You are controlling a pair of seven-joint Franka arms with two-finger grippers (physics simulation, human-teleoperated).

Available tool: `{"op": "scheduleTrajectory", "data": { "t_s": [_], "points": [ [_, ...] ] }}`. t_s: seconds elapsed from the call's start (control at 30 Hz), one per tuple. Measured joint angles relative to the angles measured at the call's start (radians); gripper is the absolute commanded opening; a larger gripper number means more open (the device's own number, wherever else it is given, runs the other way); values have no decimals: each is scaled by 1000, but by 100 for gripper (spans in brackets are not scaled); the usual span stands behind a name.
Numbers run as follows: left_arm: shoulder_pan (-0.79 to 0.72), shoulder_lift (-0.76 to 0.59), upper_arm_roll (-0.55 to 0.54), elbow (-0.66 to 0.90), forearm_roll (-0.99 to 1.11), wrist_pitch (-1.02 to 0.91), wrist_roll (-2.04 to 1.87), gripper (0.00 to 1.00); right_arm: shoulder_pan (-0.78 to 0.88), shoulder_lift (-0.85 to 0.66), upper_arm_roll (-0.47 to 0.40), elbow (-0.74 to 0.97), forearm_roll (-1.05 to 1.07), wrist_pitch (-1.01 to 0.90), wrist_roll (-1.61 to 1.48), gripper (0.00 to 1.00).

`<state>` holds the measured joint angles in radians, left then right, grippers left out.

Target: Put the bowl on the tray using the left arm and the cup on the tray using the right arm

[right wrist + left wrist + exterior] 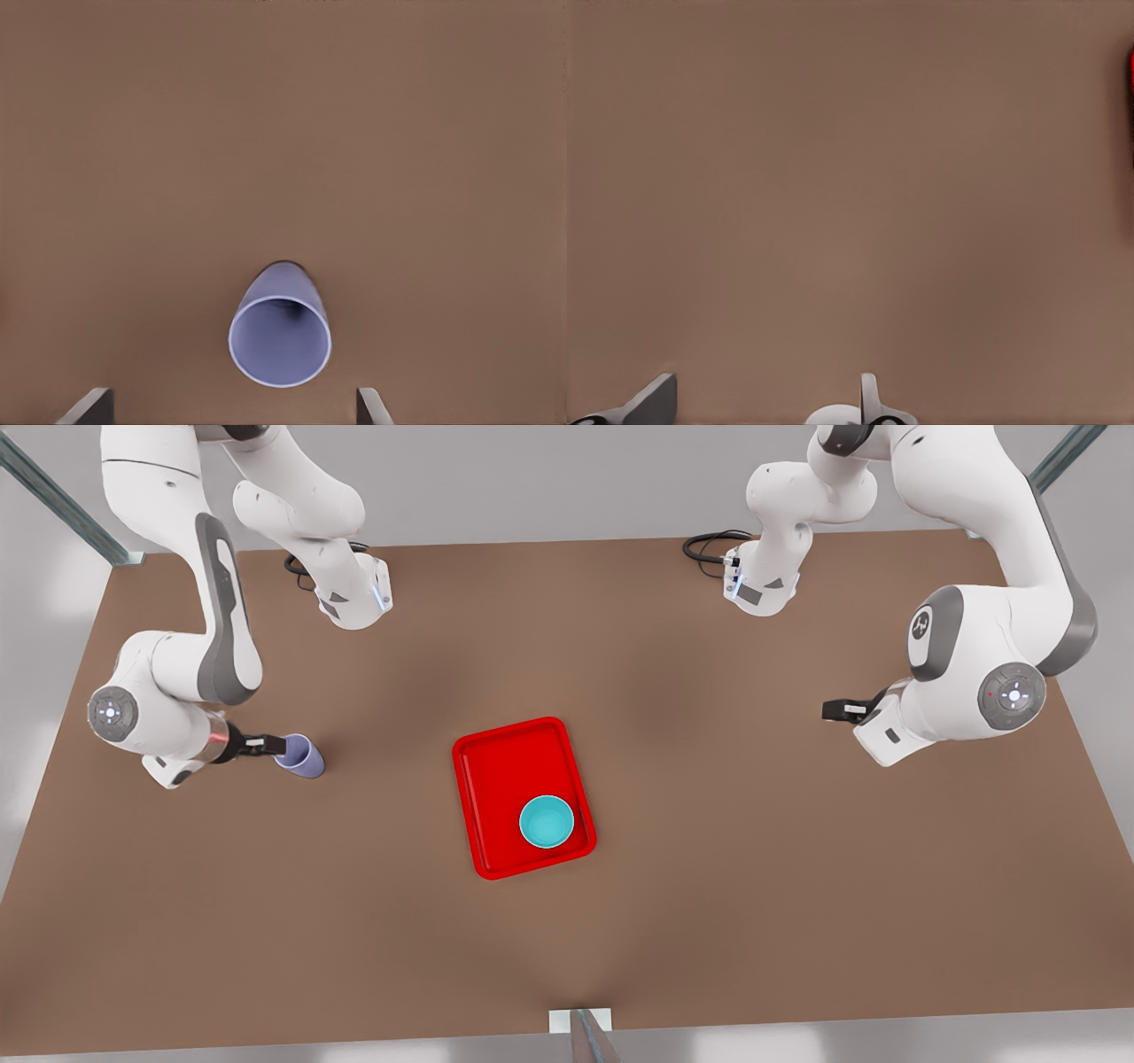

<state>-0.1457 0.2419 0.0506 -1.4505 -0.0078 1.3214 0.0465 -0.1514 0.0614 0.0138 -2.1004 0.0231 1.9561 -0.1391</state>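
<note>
The turquoise bowl (547, 821) sits on the red tray (496, 779), in the tray's near corner on the front view's right side. The lavender cup (301, 756) stands upright on the table at the front view's left. My right gripper (266, 744) hovers at the cup's rim; in the right wrist view this gripper (232, 405) is open, with the cup (280, 332) just ahead of its spread fingers. My left gripper (837, 710) waits over bare table at the front view's right. In the left wrist view the left gripper (764, 403) is open and holds nothing, and the tray's edge (1130, 75) shows.
The brown table (709, 850) stretches wide around the tray. Both arm bases and black cables (709, 545) stand along the far edge. A small bracket (580, 1023) sits at the near edge.
</note>
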Motion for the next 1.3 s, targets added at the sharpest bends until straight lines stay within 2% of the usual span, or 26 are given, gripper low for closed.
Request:
{"op": "scheduleTrajectory", "data": {
  "t_s": [0.07, 0.2, 0.73, 1.3],
  "points": [
    [0, 2, 0, -1, 0, 1, 1, 100, -46, 9, -1, -10, -28, 28, -14, 100],
    [0, 4, 0, -1, 0, 1, 0, 100, 13, 28, 0, -20, -28, 33, -17, 100],
    [0, 7, 0, -1, 0, -1, -2, 100, -43, 75, 2, -132, -20, 151, -173, 100],
    [0, 13, 2, -5, 0, 1, -2, 100, -53, 161, 3, -132, -22, 172, -200, 100]
  ]
}}
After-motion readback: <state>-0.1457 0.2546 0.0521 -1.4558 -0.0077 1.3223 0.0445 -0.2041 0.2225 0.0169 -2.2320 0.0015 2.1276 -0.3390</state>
